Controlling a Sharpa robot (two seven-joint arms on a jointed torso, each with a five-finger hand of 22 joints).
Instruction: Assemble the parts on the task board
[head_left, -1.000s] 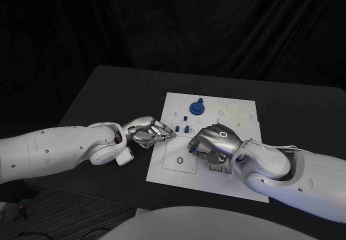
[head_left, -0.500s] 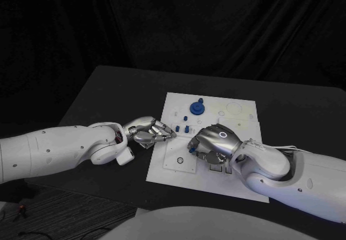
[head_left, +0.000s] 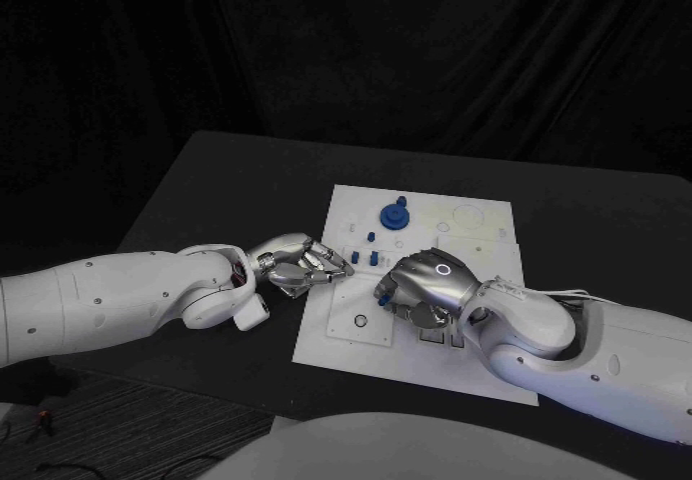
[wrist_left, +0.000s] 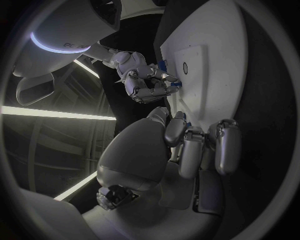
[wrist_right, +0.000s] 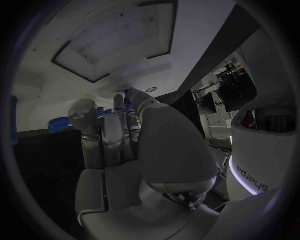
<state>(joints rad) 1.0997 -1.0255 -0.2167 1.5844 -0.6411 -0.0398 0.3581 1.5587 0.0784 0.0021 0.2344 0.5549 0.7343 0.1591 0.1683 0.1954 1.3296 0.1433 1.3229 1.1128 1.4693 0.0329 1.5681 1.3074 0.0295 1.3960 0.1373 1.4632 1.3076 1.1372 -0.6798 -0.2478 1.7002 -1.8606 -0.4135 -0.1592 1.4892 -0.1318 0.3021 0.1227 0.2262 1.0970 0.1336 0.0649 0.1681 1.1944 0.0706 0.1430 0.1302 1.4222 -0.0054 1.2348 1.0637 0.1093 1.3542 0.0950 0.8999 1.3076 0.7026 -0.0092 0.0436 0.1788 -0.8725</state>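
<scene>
Right robot hand (head_left: 427, 285) sits knuckles-up over the middle of the white task board (head_left: 433, 365) on the black desk (head_left: 216, 180), fingers curled down among small blue parts (head_left: 371, 258); whether it grips one, cannot tell. Left robot hand (head_left: 299, 265) is at the board's left edge, fingers curled, contents unclear. Farther back a round blue part (head_left: 392, 215) stands on the board, well apart from both hands.

Hands (head_left: 300, 265) (head_left: 427, 285) over task board (head_left: 476, 235), parts (head_left: 392, 215) probably behind.
</scene>
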